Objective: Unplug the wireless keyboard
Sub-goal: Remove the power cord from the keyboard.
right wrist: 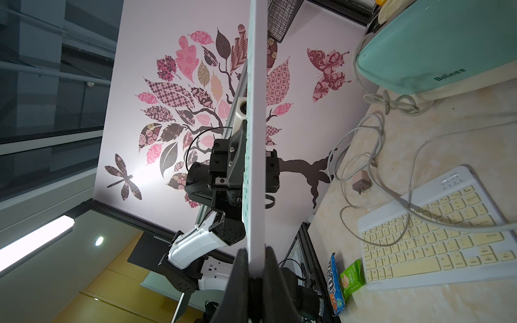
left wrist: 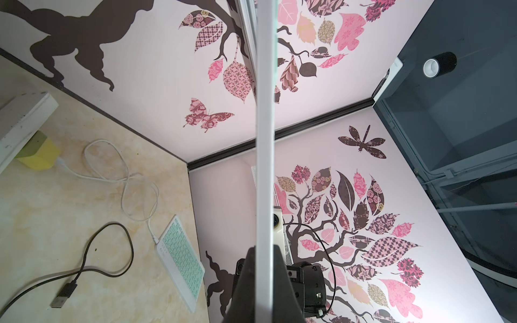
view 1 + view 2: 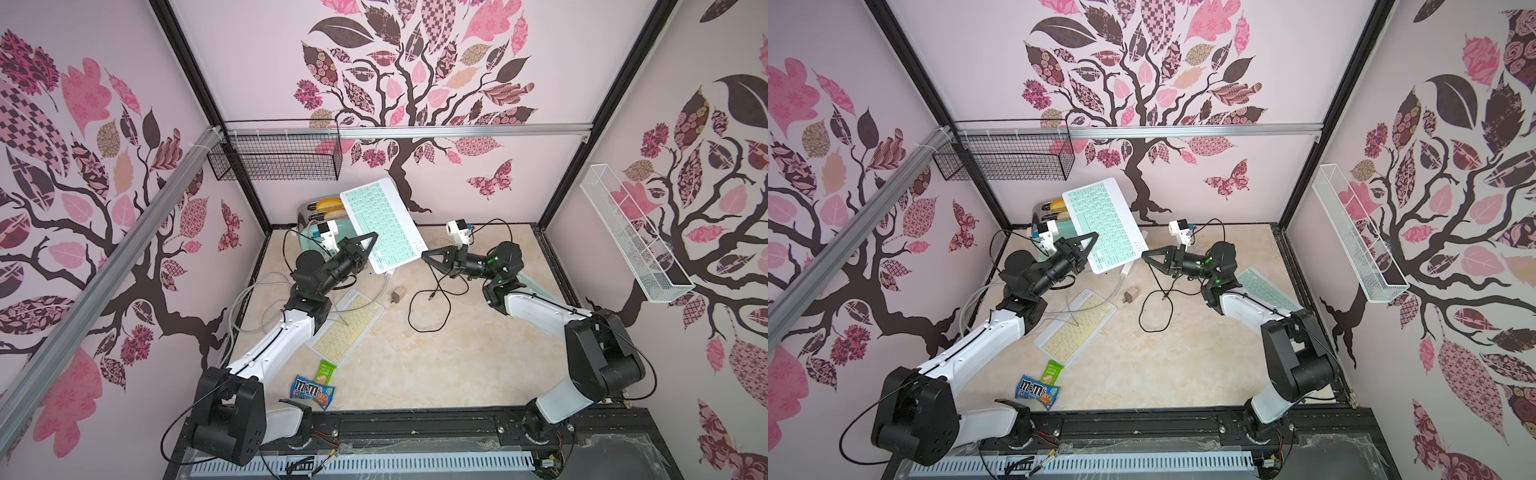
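A mint-green and white keyboard point(image 3: 382, 224) point(image 3: 1106, 224) hangs tilted in the air above the table's far side. My left gripper point(image 3: 371, 241) point(image 3: 1096, 235) is shut on its left long edge. My right gripper point(image 3: 424, 252) point(image 3: 1143, 253) is shut on its lower right corner. A white cable plug point(image 3: 390, 274) point(image 3: 1125, 270) lies on the table below the keyboard's lowest edge, and its cable trails across the table. Each wrist view shows the keyboard edge-on point(image 2: 264, 139) point(image 1: 256, 139), clamped between that gripper's dark fingers point(image 2: 246, 279) point(image 1: 237, 279).
On the table lie a yellow keyboard point(image 3: 347, 328), a small charger brick point(image 3: 397, 296), a looped black cable point(image 3: 430, 307), an M&M's packet point(image 3: 313, 390) and a green snack point(image 3: 325, 372). Another mint keyboard point(image 3: 1262, 291) lies under my right arm. A toaster point(image 3: 320, 220) stands behind.
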Tool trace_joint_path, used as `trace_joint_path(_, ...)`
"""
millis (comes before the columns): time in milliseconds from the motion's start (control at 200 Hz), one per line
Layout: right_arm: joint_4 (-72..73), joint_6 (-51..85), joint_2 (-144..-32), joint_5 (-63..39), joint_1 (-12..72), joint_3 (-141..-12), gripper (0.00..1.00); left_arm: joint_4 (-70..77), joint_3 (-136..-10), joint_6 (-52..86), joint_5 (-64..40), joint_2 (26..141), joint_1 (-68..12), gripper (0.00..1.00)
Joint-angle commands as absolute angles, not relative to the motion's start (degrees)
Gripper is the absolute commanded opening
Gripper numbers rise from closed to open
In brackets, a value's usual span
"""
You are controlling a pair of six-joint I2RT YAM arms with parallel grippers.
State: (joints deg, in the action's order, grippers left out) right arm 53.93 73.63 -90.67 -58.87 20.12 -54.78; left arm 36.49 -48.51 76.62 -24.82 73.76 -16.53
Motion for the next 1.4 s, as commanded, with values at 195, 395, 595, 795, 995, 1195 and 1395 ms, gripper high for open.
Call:
trace_joint_path(195, 58.60, 76.46, -94.13, -58.23, 21.58, -54.87, 0.00, 44.17, -48.10, 77.08, -1.00, 69.61, -13.38, 0.00)
trace_joint_path(395, 47.80, 69.50, -91.55, -59.43, 22.27, -53.81, 0.00, 45.34, -46.67, 76.14, 2.00, 69.01, -13.45, 0.00)
trace_joint_path(595, 49.56, 74.83, -93.09, -54.55, 22.57, -54.25, 0.00, 45.66, -45.58, 75.03, 3.94, 68.51, -14.21, 0.00)
trace_joint_path(795, 36.83, 65.58, -93.08, -50.93, 26.98, -58.61, 0.00, 46.37, -44.84, 73.87, 7.27, 68.78, -14.77, 0.00)
trace_joint_path(995, 40.22, 66.03, -92.33, -54.05, 26.50, -54.49, 0.00, 46.22, -44.21, 74.08, 11.25, 68.78, -14.85, 0.00)
trace_joint_path(1195, 61.24, 78.57, -97.29, -63.45, 25.94, -53.02, 0.00, 46.54, -44.84, 74.31, 11.60, 69.03, -14.94, 0.00)
trace_joint_path(1395, 68.45, 83.96, -98.32, -65.80, 24.42, -52.48, 0.00, 45.73, -44.22, 74.50, 12.34, 67.98, -14.85, 0.00)
